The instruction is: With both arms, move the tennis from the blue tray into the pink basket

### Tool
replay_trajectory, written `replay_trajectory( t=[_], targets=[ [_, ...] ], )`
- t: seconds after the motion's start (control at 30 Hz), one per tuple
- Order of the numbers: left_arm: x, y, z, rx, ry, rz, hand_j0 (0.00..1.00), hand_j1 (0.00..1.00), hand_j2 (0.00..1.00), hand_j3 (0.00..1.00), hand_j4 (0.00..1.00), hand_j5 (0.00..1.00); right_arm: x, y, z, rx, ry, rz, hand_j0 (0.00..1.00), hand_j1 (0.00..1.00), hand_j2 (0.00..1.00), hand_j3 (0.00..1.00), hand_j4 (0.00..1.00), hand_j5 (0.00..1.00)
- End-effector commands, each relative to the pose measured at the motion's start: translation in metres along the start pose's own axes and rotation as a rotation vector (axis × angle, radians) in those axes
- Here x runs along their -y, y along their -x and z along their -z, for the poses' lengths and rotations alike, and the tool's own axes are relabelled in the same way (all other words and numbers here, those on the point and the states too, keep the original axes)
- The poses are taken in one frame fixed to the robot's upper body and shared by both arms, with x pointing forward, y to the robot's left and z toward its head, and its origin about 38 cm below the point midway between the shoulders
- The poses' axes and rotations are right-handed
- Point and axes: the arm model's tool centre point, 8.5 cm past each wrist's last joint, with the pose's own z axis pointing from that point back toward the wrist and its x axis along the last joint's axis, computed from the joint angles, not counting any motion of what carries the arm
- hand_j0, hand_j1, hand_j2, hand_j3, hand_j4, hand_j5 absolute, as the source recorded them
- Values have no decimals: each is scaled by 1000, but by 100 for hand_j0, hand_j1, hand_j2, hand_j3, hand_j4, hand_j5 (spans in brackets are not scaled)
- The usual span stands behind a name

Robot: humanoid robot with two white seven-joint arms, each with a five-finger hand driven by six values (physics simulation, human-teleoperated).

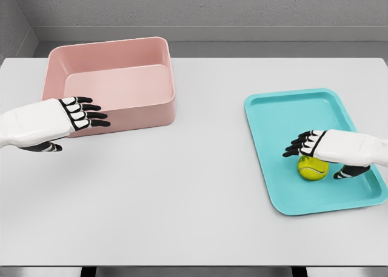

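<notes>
A pale grey tabletop (182, 192) is filling most of the head view, with its near edge running along the bottom of the picture.

Nearest on the right, a yellow-green tennis ball (312, 169) is lying inside the blue tray (279, 113), toward the tray's near right part. The right robot hand (315, 145) is reaching in from the right edge and is hovering directly over the ball, its palm facing down and its dark-tipped fingers (296, 145) pointing left, spread and loose. The thumb is showing just to the right of the ball. The hand is covering the ball's far side, so whether it is touching the ball cannot be told; it is not gripping the ball.

The tray is lying flat on the right half of the tabletop, slightly turned, its long side running from near to far.

On the left, the left robot hand (76, 114) is coming in from the left edge, fingers stretched out to the right and relaxed, grasping nothing. It is showing in front of the near wall of the pink basket (145, 110), at that wall's left end.

The basket is sitting farthest back on the left, well apart from the tray.
</notes>
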Motion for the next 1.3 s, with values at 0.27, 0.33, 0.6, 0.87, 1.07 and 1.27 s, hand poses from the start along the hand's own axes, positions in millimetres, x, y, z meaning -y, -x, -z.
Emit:
replay_trajectory(
  t=[0.27, 0.33, 0.6, 0.87, 1.07, 1.27],
  targets=[
    [-1, 0, 0, 0, -4, -5, 100, 100, 100, 100, 100, 100, -15, 10, 11, -26, -12, 27, 100, 100, 100, 100, 100, 100],
    [-1, 0, 0, 0, -4, -5, 100, 100, 100, 100, 100, 100, -16, 8, 13, -22, -13, 23, 100, 100, 100, 100, 100, 100],
    [-1, 0, 0, 1, -3, -3, 100, 100, 100, 100, 100, 100, -18, 7, 16, -20, -22, 9, 86, 86, 86, 86, 86, 86],
    [-1, 0, -1, -1, 1, -3, 100, 100, 100, 100, 100, 100, -20, 8, 16, -28, -35, -6, 74, 74, 74, 74, 74, 74],
    [-1, 1, -2, -2, 1, -2, 100, 100, 100, 100, 100, 100, -22, 7, 16, -28, -41, -4, 70, 70, 70, 70, 70, 70],
    [-1, 0, -2, -2, 0, -4, 100, 100, 100, 100, 100, 100, -22, 8, 16, -33, -47, -13, 55, 55, 55, 55, 55, 55]
  ],
)
